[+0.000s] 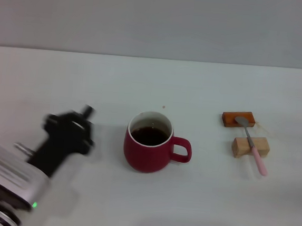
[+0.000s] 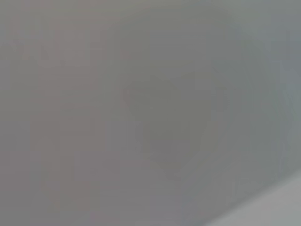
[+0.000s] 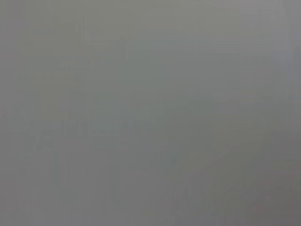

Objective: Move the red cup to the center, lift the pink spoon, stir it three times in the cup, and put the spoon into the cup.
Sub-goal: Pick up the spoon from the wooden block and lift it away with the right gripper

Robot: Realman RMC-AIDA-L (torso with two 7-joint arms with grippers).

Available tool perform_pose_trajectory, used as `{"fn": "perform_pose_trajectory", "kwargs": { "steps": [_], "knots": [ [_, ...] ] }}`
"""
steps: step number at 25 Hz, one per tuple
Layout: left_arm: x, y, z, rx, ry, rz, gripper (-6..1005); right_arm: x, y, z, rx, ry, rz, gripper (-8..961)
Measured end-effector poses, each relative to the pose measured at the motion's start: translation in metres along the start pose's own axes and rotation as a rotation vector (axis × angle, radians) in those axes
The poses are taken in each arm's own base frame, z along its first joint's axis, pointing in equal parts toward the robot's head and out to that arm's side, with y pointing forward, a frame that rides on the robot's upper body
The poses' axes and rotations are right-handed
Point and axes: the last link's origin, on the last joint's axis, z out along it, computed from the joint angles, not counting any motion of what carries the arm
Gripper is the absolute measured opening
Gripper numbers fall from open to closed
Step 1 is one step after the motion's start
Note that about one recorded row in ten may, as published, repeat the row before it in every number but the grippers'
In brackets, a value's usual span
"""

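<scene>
A plain white table (image 1: pixel 211 213) carries everything. Near its middle stands the red cup (image 1: pixel 148 143), upright, its handle toward the right edge, with dark liquid inside. Toward the right edge lie an orange-brown block (image 1: pixel 230 119) and, nearer the front edge, a tan block (image 1: pixel 240 148); the pink spoon (image 1: pixel 253 145) rests across both.

Open bench (image 1: pixel 90 76) lies between the red cup (image 1: pixel 148 150) and the pink spoon (image 1: pixel 253 148); the spoon rests across two small blocks (image 1: pixel 239 119). The left gripper (image 1: pixel 78 122) sits near the cup's left side.
</scene>
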Motion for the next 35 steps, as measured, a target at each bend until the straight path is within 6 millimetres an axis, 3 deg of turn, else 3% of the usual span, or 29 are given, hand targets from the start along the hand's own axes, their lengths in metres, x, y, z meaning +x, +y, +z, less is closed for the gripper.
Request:
{"fn": "perform_pose_trajectory", "kwargs": {
  "steps": [2, 3, 4, 5, 6, 7, 9, 11, 15, 20, 30, 31, 35],
  "knots": [
    [0.0, 0.0, 0.0, 0.0, 0.0, 0.0, 141, 0.001, 0.0, -0.001, -0.003, 0.004, -0.002, 687],
    [-0.003, -0.022, 0.0, 0.104, -0.011, -0.067, 143, 0.001, 0.0, -0.002, -0.003, 0.005, 0.0, 687],
    [-0.009, -0.064, -0.003, 0.297, -0.011, -0.19, 145, 0.002, -0.001, -0.003, -0.002, 0.006, 0.0, 687],
    [-0.013, -0.083, -0.006, 0.376, -0.008, -0.243, 147, 0.002, -0.001, -0.004, -0.003, 0.007, 0.0, 687],
    [-0.015, -0.097, -0.008, 0.432, -0.003, -0.283, 149, 0.002, 0.0, -0.005, -0.006, 0.006, 0.002, 687],
    [-0.015, -0.097, -0.008, 0.432, -0.003, -0.283, 151, 0.003, 0.002, -0.009, -0.018, 0.007, 0.009, 687],
    [-0.022, -0.127, -0.014, 0.553, 0.014, -0.373, 155, 0.003, 0.003, -0.01, -0.024, 0.008, 0.013, 687],
    [-0.025, -0.142, -0.018, 0.618, 0.029, -0.422, 159, 0.004, 0.003, -0.014, -0.03, 0.012, 0.022, 687],
    [-0.032, -0.16, -0.029, 0.688, 0.057, -0.527, 167, 0.007, 0.002, -0.02, -0.037, 0.023, 0.02, 687],
    [-0.036, -0.164, -0.03, 0.693, 0.058, -0.569, 177, 0.01, 0.006, -0.036, -0.072, 0.036, 0.039, 686],
    [-0.027, -0.17, -0.012, 0.676, 0.051, -0.475, 607, 0.012, 0.033, -0.111, -0.184, 0.105, 0.201, 687],
    [-0.026, -0.17, -0.011, 0.675, 0.048, -0.462, 629, 0.011, 0.039, -0.127, -0.202, 0.127, 0.22, 687],
    [-0.026, -0.174, -0.008, 0.692, 0.037, -0.449, 718, 0.009, 0.052, -0.15, -0.244, 0.154, 0.236, 687]
  ]
}}
